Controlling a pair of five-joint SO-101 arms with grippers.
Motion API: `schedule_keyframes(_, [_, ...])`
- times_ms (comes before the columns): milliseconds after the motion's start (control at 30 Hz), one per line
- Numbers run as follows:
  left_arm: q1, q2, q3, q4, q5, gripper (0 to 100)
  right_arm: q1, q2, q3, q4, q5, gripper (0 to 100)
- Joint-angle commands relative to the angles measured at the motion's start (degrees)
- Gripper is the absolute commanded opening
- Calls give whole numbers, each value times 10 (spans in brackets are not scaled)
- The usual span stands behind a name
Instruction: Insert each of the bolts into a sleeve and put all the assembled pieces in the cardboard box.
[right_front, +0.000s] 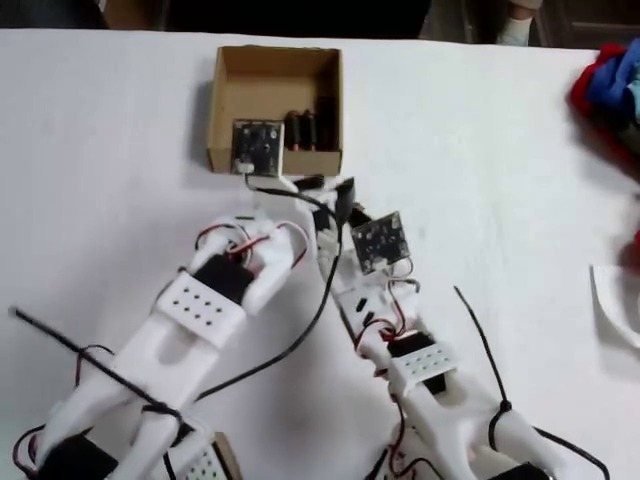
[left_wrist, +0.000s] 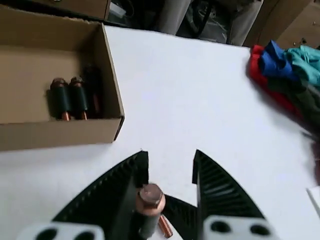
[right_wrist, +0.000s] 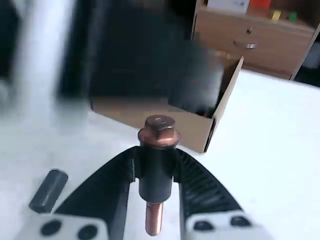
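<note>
One sleeved bolt (right_wrist: 157, 150) stood upright, pinched in my right end effector (right_wrist: 157, 167); cardboard box (right_wrist: 115, 111) lay just ahead.

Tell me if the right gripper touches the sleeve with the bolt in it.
Touching. In the right wrist view the right gripper has both fingers against the sleeve.

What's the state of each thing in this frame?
cardboard box: open, at least two assembled pieces lying inside.
left gripper: jaws open.
right gripper: jaws shut on sleeved bolt.
sleeved bolt: head seated against sleeve, thread poking out.
loose sleeve: lying on its side, no bolt visible.
</note>
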Motion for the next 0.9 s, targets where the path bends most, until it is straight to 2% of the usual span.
schedule_keyframes(0, [-26,-62,-44,29,1,165,4,14,-16,-9,-4,20])
schedule_keyframes(167, [-72,-139,-40,43,-61,162,5,28,-24,-9,-4,20])
schedule_keyframes(367, [-221,-175,29,39,-85,162,5,29,-48,8,-4,20])
schedule_keyframes(500, [-315,-174,80,39,-89,164,5,29,-167,181,-4,20])
schedule_keyframes(633, [-368,-173,138,18,-105,163,5,35,-353,373,-11,20])
schedule_keyframes(867, [-377,-173,276,-168,-129,162,6,208,-652,507,-84,20])
